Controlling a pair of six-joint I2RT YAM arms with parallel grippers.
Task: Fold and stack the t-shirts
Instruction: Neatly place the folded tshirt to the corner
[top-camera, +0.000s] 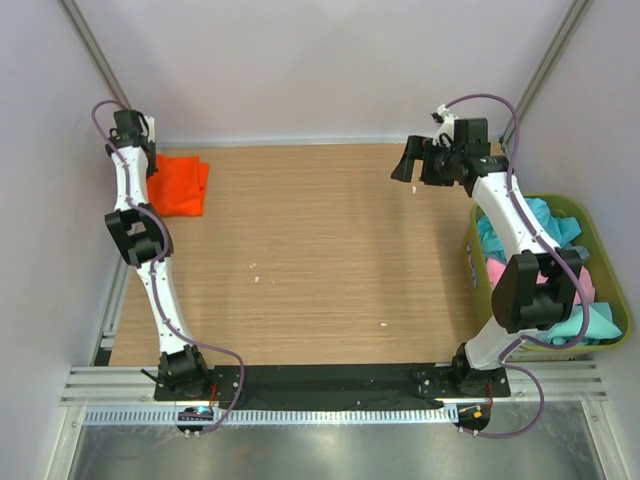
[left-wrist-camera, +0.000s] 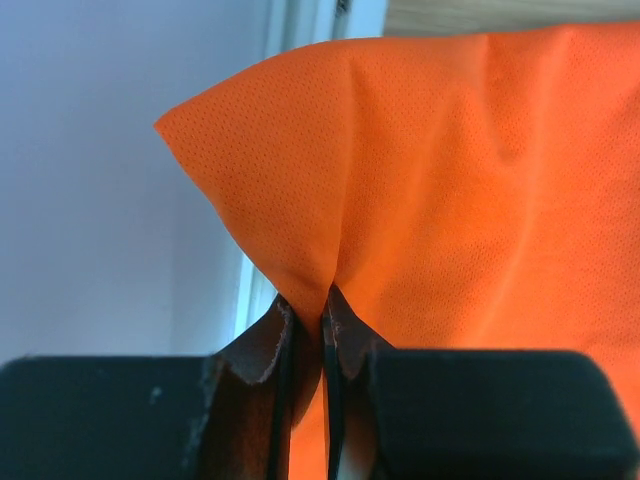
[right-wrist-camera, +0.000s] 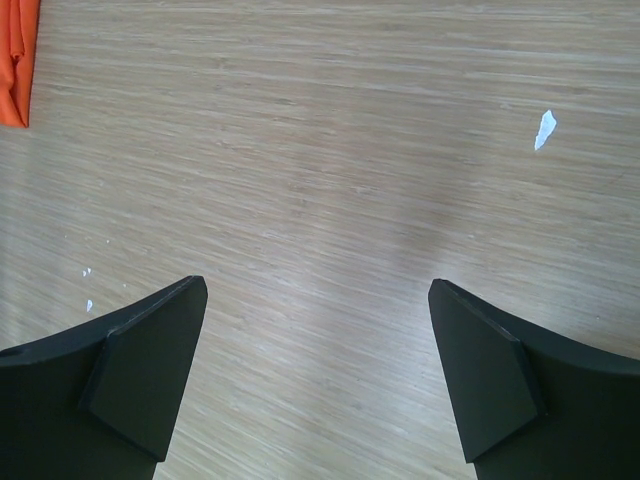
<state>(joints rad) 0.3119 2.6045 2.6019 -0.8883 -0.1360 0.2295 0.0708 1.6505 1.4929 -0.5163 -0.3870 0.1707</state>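
The bright orange t-shirt (top-camera: 178, 184) lies folded at the far left corner of the table. My left gripper (top-camera: 150, 168) is at its left edge, shut on a fold of the orange cloth (left-wrist-camera: 430, 180), with the jaws pinching it (left-wrist-camera: 308, 300). My right gripper (top-camera: 408, 163) is open and empty, held above the bare table at the far right; its wrist view shows the jaws wide apart (right-wrist-camera: 318, 300) and an edge of the orange shirt (right-wrist-camera: 16, 60) at the upper left. Turquoise and pink t-shirts (top-camera: 545, 230) lie heaped in the bin.
An olive-green plastic bin (top-camera: 598, 225) stands off the table's right edge, behind my right arm. Small white scraps (top-camera: 384, 324) lie on the wooden table (top-camera: 320, 260). Walls close in the left, back and right sides.
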